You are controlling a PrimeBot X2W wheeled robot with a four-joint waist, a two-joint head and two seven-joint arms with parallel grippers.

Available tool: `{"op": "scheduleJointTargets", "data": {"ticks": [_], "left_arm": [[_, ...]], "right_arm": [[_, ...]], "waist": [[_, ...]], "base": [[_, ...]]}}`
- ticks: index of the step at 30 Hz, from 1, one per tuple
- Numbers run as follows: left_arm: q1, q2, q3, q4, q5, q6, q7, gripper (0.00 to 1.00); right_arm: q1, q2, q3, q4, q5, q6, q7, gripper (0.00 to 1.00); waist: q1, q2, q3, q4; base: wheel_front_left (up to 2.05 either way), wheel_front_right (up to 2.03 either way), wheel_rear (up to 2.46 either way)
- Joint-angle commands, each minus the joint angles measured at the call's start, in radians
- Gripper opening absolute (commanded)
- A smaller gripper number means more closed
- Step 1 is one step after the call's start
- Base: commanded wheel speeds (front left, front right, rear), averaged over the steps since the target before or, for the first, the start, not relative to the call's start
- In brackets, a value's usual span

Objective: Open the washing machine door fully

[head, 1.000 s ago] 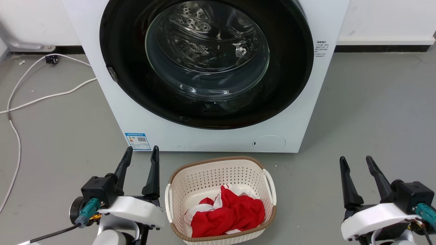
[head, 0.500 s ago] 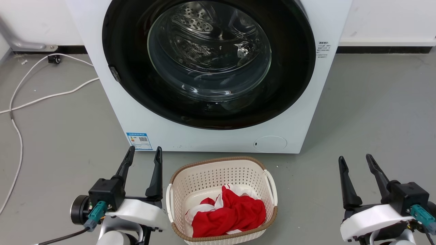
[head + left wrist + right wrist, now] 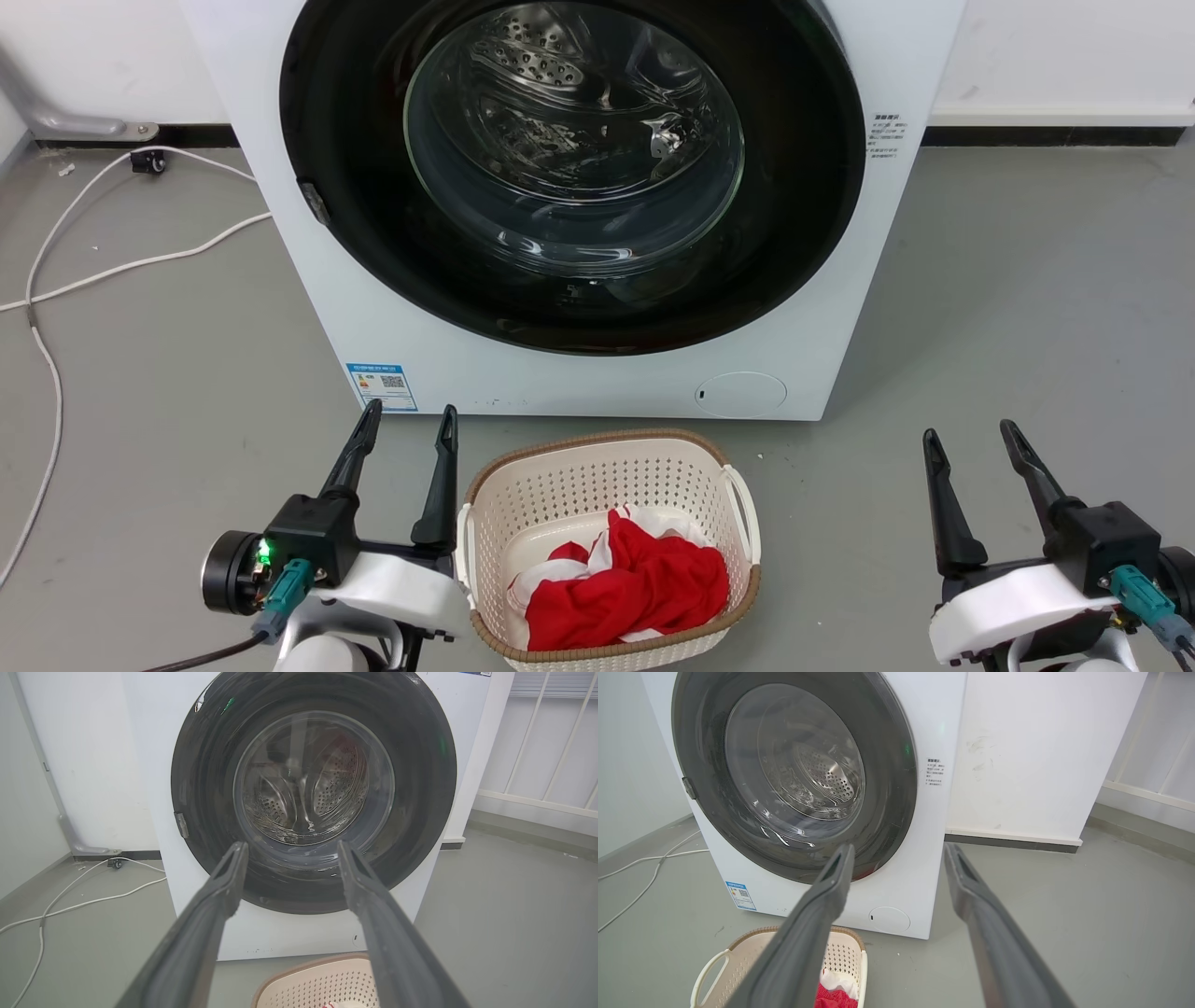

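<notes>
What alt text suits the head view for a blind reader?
A white washing machine, its round black door shut, stands on a grey floor. Before it, a cream laundry basket holds red-and-white cloth, between the robot's open left gripper and open right gripper.

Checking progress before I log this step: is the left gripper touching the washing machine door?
No, the left gripper hangs open beside the basket, well short of the shut washing machine door.

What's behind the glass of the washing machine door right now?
Through the glass of the washing machine door the perforated steel drum shows, no laundry clearly visible in it. The door's black ring covers the drum's rim, and reflections blur its floor.
</notes>
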Motion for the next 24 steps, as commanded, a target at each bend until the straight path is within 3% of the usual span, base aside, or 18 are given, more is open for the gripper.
{"op": "scheduleJointTargets", "data": {"ticks": [1,7,18,19,20,21,24], "left_arm": [[-0.002,-0.004,0.003,0.001,0.016,0.0,-0.007,1.0],[-0.004,-0.01,0.007,0.005,0.057,-0.003,-0.017,1.0],[-0.006,-0.017,0.022,0.012,0.055,-0.011,-0.018,1.0],[-0.007,-0.018,0.023,0.012,0.056,-0.011,-0.018,1.0],[-0.008,-0.019,0.024,0.012,0.057,-0.011,-0.018,1.0],[-0.008,-0.019,0.025,0.013,0.059,-0.011,-0.018,1.0],[-0.007,-0.021,0.028,0.013,0.063,-0.014,-0.018,1.0]], "right_arm": [[0.007,0.004,0.001,-0.007,-0.015,0.0,-0.008,1.0],[0.011,0.004,0.0,-0.008,-0.048,0.0,-0.016,1.0],[0.009,0.004,-0.004,0.005,-0.009,0.0,-0.015,1.0],[0.01,0.004,-0.008,0.007,0.004,0.0,-0.013,0.94],[0.009,0.004,-0.008,0.009,0.01,0.0,-0.012,0.2],[0.008,0.004,-0.008,0.01,0.025,0.0,-0.014,0.0],[0.007,0.004,-0.011,0.015,0.075,0.0,-0.025,0.0]], "waist": [[-0.0001,0.0,0.0,0.0],[-0.0001,0.0,-0.002,0.001],[-0.0001,0.0,0.0,0.0],[-0.0001,0.0,0.001,0.0],[-0.0001,0.0,0.001,0.0],[-0.0001,0.0,0.001,0.0],[-0.0001,0.0,0.002,0.0]], "base": [[0.0,0.0,0.0],[0.0,0.0,0.0],[0.0,0.0,0.0],[0.0,0.0,0.0],[0.0,0.0,0.0],[0.0,0.0,0.0],[0.0,0.0,0.0]]}}
